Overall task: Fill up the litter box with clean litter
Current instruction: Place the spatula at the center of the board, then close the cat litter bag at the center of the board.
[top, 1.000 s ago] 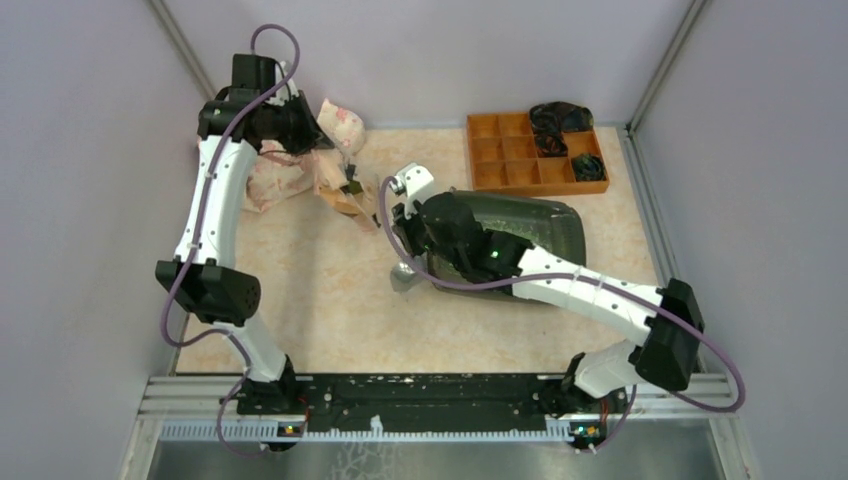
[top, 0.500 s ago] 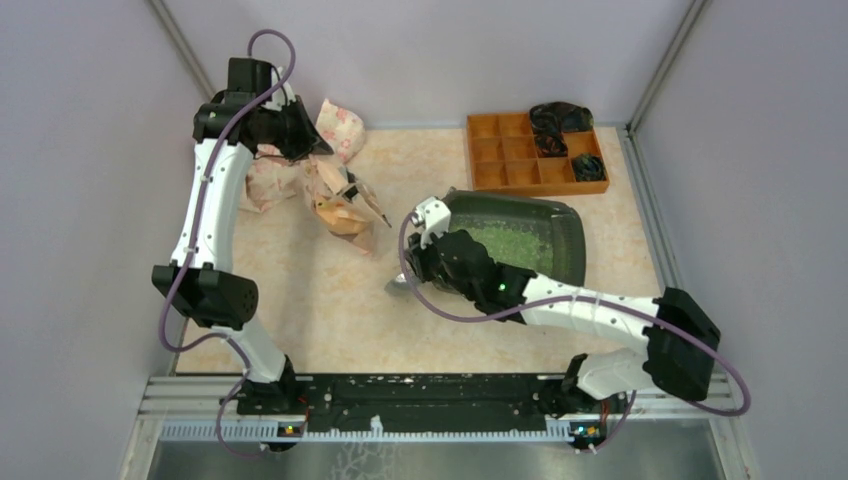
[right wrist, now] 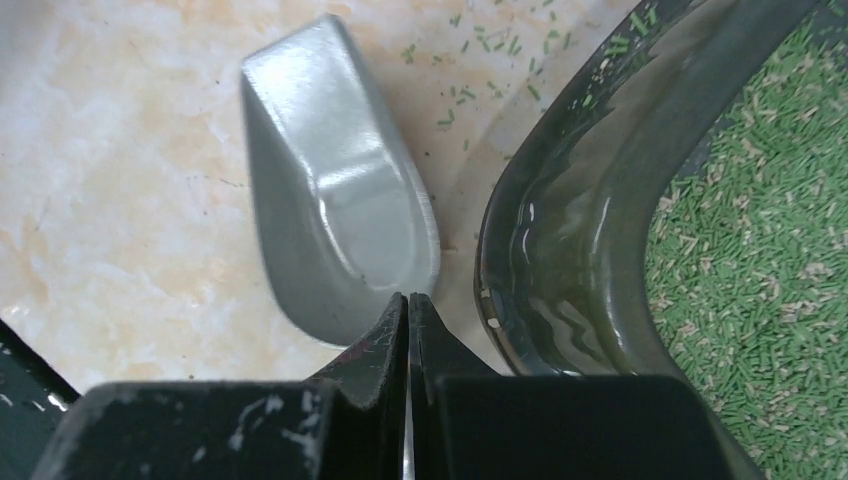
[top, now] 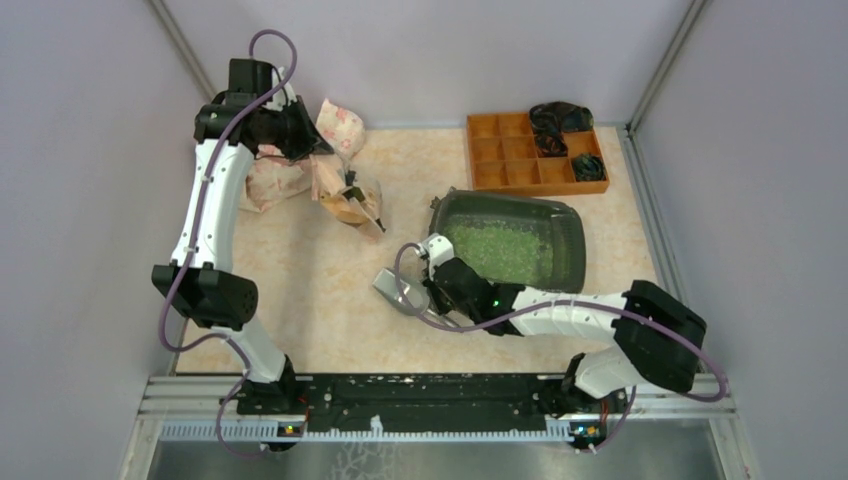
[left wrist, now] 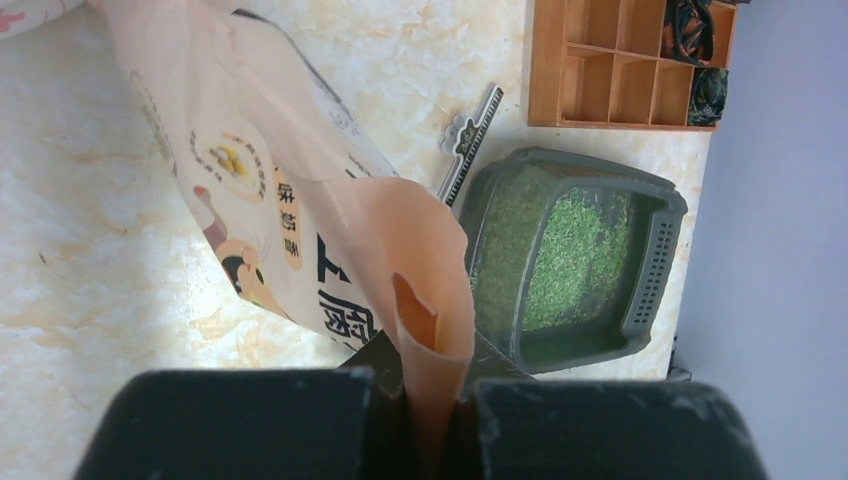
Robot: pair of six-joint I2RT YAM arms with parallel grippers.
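The litter box (top: 577, 236) is a dark tray right of centre, holding green clean litter (top: 500, 250). Both show in the left wrist view, the box (left wrist: 662, 240) and the litter (left wrist: 580, 250), and in the right wrist view, the box rim (right wrist: 560, 230) and the litter (right wrist: 770, 250). My right gripper (top: 422, 290) (right wrist: 408, 300) is shut on nothing, next to an empty grey metal scoop (right wrist: 330, 200) (top: 392, 288), low beside the box's near left corner. My left gripper (top: 305, 145) (left wrist: 432, 405) is shut on the top edge of the peach paper bag (left wrist: 270, 200) (top: 345, 205), held up at the back left.
An orange organiser tray (top: 520, 150) (left wrist: 620, 70) with dark items stands at the back right. A few green granules (right wrist: 480, 50) lie on the table by the box corner. A black strip (left wrist: 470, 140) lies between the bag and the box. Walls close in left, back and right.
My right arm has moved down beside the scoop, at the litter box's near left corner. The left gripper and bag have barely shifted.
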